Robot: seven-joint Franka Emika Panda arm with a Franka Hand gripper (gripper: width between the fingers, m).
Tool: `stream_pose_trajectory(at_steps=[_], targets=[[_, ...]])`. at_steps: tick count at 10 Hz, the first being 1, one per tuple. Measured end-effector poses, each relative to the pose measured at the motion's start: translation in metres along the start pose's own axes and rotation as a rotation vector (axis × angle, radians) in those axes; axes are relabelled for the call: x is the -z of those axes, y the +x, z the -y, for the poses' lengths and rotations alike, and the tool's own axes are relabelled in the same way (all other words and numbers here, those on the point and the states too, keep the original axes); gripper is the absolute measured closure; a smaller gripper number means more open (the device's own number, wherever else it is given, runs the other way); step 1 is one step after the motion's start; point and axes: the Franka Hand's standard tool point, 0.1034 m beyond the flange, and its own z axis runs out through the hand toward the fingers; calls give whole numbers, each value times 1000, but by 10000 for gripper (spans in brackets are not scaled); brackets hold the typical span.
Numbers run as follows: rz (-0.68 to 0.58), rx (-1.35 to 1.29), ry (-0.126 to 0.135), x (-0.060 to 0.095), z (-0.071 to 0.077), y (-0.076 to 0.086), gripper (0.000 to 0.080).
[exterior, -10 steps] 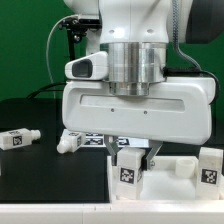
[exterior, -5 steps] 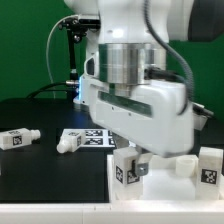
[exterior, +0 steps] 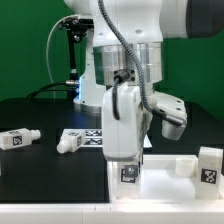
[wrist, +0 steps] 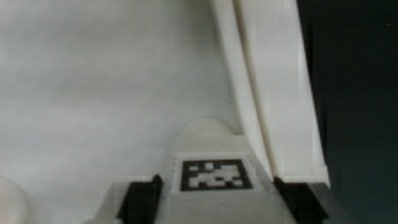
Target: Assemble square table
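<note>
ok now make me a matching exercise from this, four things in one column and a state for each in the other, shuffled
Things
1. gripper
2. far-left leg
3. right-edge leg
4. marker board

States
A. standing upright
B. flat on the table, partly hidden by the arm
C. shut on a leg over the square panel
D. lying on its side on the black table

Pairs: 1-C, 2-D, 3-A, 4-B
</note>
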Motion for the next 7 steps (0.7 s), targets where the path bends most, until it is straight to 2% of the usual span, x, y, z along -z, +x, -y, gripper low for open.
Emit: stream_pose_trajectory(at_steps=[1,3,4,5,6,7], targets=[[-14,5,8,0,0,0,515],[-14,10,9,0,0,0,515],[-10,19,9,6,4,-2,388],[8,32,30,27,15,-6,242],[19,48,46,39,9,-11,242],[35,61,35,51,-2,-22,175]])
